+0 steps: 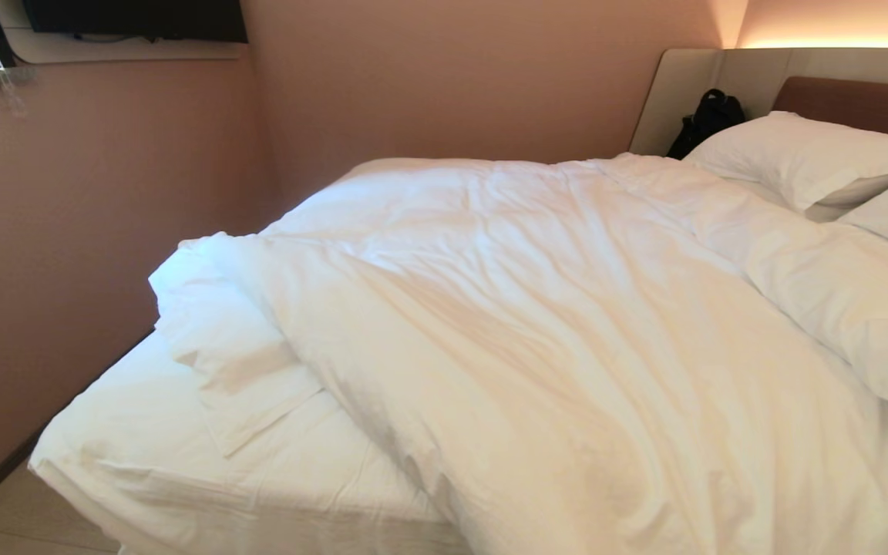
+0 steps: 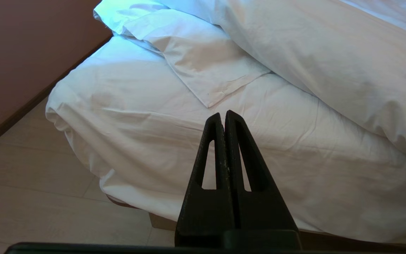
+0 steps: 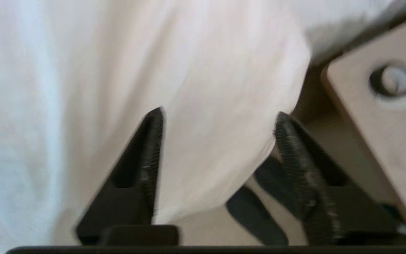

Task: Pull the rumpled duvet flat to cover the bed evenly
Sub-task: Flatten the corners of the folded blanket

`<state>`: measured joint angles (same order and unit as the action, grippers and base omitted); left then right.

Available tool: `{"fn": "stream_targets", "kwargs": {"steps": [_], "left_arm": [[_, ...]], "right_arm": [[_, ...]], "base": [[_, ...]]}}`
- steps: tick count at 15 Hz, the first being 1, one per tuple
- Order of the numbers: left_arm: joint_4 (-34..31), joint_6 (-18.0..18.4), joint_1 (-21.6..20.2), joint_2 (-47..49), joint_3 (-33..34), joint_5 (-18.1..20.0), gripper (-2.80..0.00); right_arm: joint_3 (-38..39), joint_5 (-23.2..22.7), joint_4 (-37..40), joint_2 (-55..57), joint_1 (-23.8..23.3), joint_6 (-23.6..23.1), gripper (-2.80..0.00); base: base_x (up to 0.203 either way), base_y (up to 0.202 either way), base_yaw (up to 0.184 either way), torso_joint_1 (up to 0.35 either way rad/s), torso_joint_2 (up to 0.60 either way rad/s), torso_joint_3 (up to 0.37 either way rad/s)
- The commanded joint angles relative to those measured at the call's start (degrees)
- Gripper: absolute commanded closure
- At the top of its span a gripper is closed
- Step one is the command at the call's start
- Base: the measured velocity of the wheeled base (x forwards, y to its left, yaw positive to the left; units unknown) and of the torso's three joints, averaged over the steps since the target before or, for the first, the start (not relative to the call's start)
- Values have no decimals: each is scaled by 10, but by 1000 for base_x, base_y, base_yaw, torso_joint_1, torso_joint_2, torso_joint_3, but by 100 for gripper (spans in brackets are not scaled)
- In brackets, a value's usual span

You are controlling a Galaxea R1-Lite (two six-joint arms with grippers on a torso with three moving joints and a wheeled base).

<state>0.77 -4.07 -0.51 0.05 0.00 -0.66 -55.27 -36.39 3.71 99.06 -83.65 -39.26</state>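
**Duvet bunched diagonally, foot corner of bed uncovered**

Thick puffy white wrinkled duvet (image 1: pixel 567 324) lies skewed across the wide low bed with white mattress sheet (image 1: pixel 143 455). It covers the middle and the side toward the headboard, heaped on the right edge of the head view. Foot-left corner of the mattress is bare sheet. A flat folded flap of the white cover (image 1: pixel 247 385) sticks out onto that bare sheet, beside the pink wall (image 1: pixel 66 231).

Two plump white pillows (image 1: pixel 806 158) sit at the beige and brown padded headboard (image 1: pixel 852 96); a black bag (image 1: pixel 706 119) leans next to them.

Left gripper (image 2: pixel 223 114) hangs off the bed's foot corner, over pale wood-look floor (image 2: pixel 30 183), black fingers pressed together, holding nothing.

Right gripper (image 3: pixel 219 118) is not in the head view; its wrist view shows the fingers apart, with a hanging fold of white duvet fabric between them, blurred. Cannot tell if the pads touch the cloth. A tan panel with a round fitting (image 3: pixel 391 81) is just beside it.
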Motion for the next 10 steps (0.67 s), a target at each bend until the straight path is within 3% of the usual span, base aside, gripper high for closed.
{"fn": "stream_targets", "kwargs": {"steps": [1, 6, 10], "left_arm": [[0, -1, 0, 0, 0, 0, 0], [0, -1, 0, 0, 0, 0, 0], [0, -1, 0, 0, 0, 0, 0]], "right_arm": [[-100, -132, 277, 54, -19, -6, 0], [-214, -176, 339, 172, -51, -30, 0], [-259, -157, 342, 211, -75, -39, 0]], "base": [[0, 0, 0, 0, 0, 0], [0, 0, 0, 0, 0, 0], [0, 0, 0, 0, 0, 0]]}}
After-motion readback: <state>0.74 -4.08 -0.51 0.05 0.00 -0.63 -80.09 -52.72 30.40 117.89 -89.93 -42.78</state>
